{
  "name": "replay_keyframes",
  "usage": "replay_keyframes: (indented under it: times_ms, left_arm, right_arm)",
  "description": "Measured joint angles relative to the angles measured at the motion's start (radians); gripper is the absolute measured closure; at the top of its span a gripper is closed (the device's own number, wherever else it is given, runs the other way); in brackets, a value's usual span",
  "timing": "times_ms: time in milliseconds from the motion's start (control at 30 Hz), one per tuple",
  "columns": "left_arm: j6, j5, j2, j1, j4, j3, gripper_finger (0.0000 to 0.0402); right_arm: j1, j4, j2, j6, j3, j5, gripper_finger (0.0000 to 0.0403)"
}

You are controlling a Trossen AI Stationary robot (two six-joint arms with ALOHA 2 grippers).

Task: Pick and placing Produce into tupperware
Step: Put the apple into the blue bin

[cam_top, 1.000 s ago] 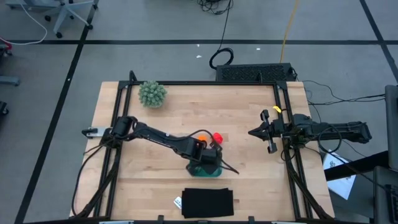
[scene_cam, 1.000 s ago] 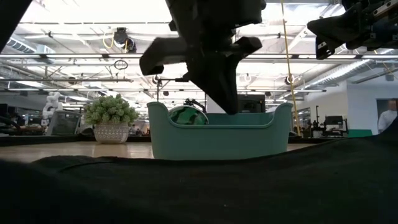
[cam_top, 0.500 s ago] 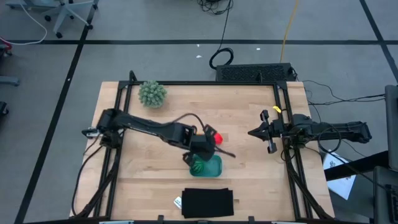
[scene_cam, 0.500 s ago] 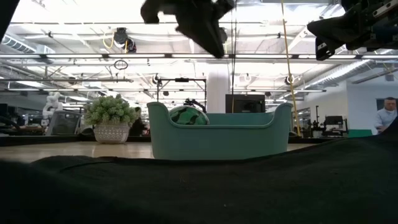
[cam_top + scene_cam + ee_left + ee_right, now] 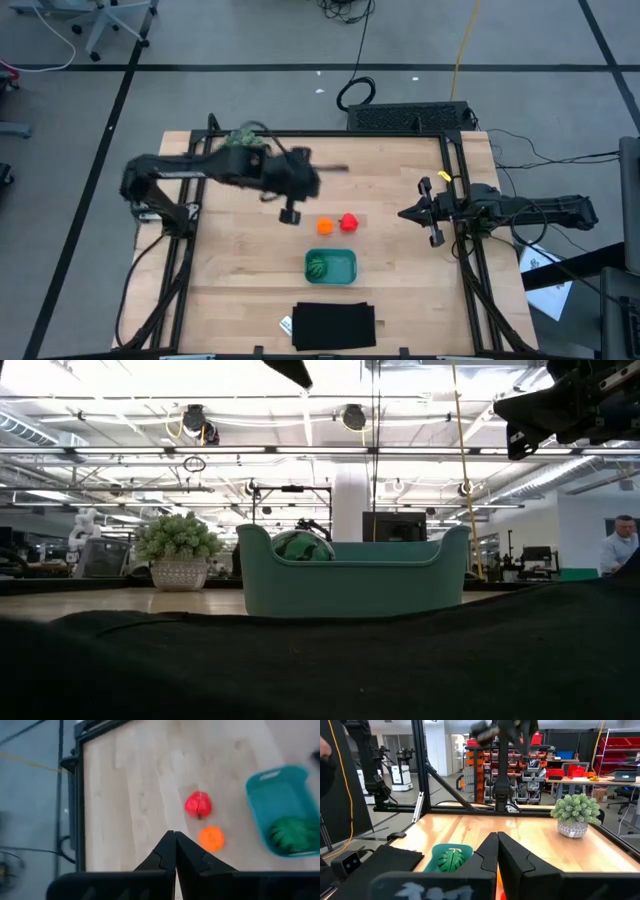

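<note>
The teal tupperware (image 5: 331,266) rests on the near middle of the table. The dark green striped piece (image 5: 318,266) lies inside it, toward its left end, and shows above the rim in the low view (image 5: 303,545). The orange piece (image 5: 325,226) and the red piece (image 5: 349,222) sit side by side on the wood just beyond the tupperware. My left gripper (image 5: 175,836) is shut and empty, raised high over the far-left middle of the table (image 5: 312,183). My right gripper (image 5: 497,837) is shut and waits at the right edge (image 5: 405,213).
A pale-green ball plant (image 5: 244,150) in a pot stands at the far-left corner, partly under my left arm. A black flat rectangle (image 5: 334,326) lies at the near edge. Black frame rails run along the table's sides. A person (image 5: 620,545) stands in the room beyond.
My left gripper has risen out of the tupperware and swung up toward the table's far-left, uncovering the orange and red pieces. The green striped piece has stayed inside the tupperware.
</note>
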Motion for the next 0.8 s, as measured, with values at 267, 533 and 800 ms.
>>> replay_keyframes:
  times_ms: [267, 533, 800]
  left_arm:
    - [-0.094, 0.056, -0.223, 0.025, 0.112, -0.15, 0.0401]
    - [-0.239, -0.025, -0.558, 0.028, 0.525, -0.62, 0.0401]
    - [-0.338, 0.014, -0.764, 0.065, 0.875, -0.959, 0.0401]
  right_arm:
    - [0.0, -0.001, -0.001, 0.0, 0.0, 0.0, 0.0403]
    - [0.0, 0.0, 0.0, -0.003, 0.0, 0.0, 0.0403]
    - [0.0, 0.008, 0.0, -0.009, 0.0, 0.0, 0.0403]
